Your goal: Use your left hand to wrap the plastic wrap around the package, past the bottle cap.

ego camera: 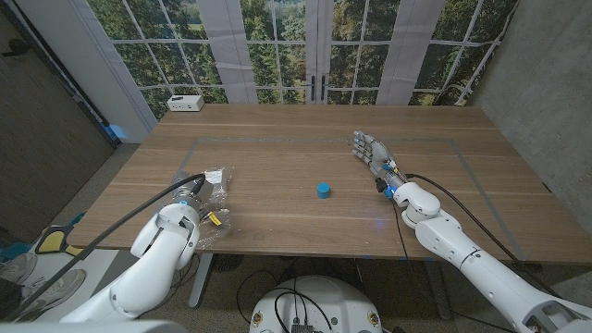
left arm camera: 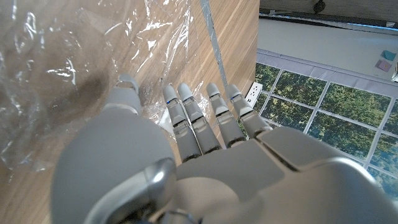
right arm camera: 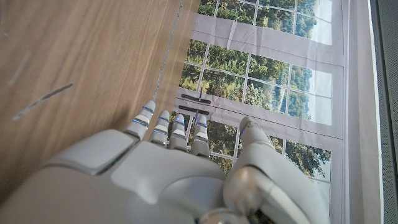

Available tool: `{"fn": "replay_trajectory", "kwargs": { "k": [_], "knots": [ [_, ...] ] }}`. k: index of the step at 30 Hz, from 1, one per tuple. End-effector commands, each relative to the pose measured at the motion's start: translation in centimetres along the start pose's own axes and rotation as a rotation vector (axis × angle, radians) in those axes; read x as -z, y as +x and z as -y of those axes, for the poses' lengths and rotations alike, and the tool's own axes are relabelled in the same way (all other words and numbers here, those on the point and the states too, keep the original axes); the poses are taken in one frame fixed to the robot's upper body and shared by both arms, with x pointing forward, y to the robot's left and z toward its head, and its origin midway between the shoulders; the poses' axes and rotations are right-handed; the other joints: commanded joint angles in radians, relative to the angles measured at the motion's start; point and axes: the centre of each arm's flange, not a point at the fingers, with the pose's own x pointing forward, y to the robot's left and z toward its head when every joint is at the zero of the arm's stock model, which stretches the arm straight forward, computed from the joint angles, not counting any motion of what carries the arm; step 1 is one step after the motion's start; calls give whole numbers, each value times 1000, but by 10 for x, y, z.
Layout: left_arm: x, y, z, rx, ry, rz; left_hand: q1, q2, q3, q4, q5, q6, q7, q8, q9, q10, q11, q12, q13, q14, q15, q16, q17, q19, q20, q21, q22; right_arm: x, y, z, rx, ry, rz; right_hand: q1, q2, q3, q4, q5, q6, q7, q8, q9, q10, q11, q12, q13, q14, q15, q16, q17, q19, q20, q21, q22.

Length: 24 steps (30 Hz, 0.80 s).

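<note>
A crumpled sheet of clear plastic wrap (ego camera: 215,188) lies near the table's front left, with a small yellow and black item (ego camera: 215,219) at its near edge. My left hand (ego camera: 188,202) is at the wrap's left side. In the left wrist view its fingers (left arm camera: 186,115) reach out partly curled over the plastic wrap (left arm camera: 56,68), the thumb set apart, gripping nothing that I can see. A blue bottle cap (ego camera: 323,190) stands at the table's middle, to the right of the wrap. My right hand (ego camera: 374,154) is further right, fingers extended and empty.
A white socket box (ego camera: 185,102) sits at the table's far left corner, also seen as a white socket box (left arm camera: 254,93) from the left wrist. Faint tape lines (ego camera: 277,141) mark a rectangle on the wood. Windows stand behind the table.
</note>
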Motion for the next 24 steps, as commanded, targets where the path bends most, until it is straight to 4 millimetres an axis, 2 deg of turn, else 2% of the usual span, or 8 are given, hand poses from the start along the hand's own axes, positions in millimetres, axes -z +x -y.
{"fn": "replay_trajectory", "kwargs": {
  "k": [1,3,5,7,14,19,24],
  "knots": [
    [0,-2,16,134,28,-38,6,-1,-13,13,9,-20,-7,-5,7,-21,-4,-6,13,-22,-146,2,8,-12,-8,-4,6,1,-4,-2,12,0,0,-6,8,3,7,5,2,-6,-2,2,4,-3,1,2,10,0,7,3,5,2,8,2],
    [1,-1,20,183,-11,-31,-14,2,-22,28,9,-20,-4,-4,8,-27,-2,-6,17,-25,-144,6,12,-13,-14,-5,6,0,-5,-1,16,0,1,-7,8,3,7,5,2,-6,-2,2,4,-4,1,2,10,1,8,3,5,2,8,2],
    [-5,-1,23,204,41,-56,-60,8,-40,56,4,-19,19,-4,9,-19,3,3,25,-23,-143,13,18,-11,-20,-5,7,1,-5,0,13,1,-2,-7,9,3,8,5,2,-5,-2,2,3,-5,1,2,11,0,8,4,5,2,8,2],
    [-4,1,27,261,19,-64,-79,10,-48,66,2,-24,31,-6,9,-15,16,8,29,-15,-138,18,20,-1,-16,0,8,1,-5,0,19,-2,-7,-8,9,3,9,5,2,-6,-2,2,3,-5,1,2,11,0,8,4,6,2,8,2],
    [-1,5,34,316,31,-144,-106,2,-63,76,0,-69,61,-23,8,-10,37,17,37,0,-125,22,19,19,-5,8,10,2,0,1,8,-1,-14,-8,10,3,10,5,2,-5,-2,2,4,-4,1,2,12,0,8,4,8,1,9,2],
    [1,9,39,332,38,-190,-113,1,-68,78,1,-116,67,-37,8,-20,53,19,41,4,-113,21,18,40,8,17,12,2,4,3,-2,-6,-23,-9,9,3,11,5,4,-3,-1,3,5,-3,1,2,12,0,9,4,8,2,9,2],
    [5,15,47,378,50,-217,-106,-1,-68,72,3,-155,70,-45,8,-32,48,18,44,6,-111,20,16,50,12,21,12,2,5,5,-1,-5,-20,-9,9,4,12,5,4,-2,-1,2,5,-1,1,2,12,2,8,4,8,2,9,2]
  ]
}}
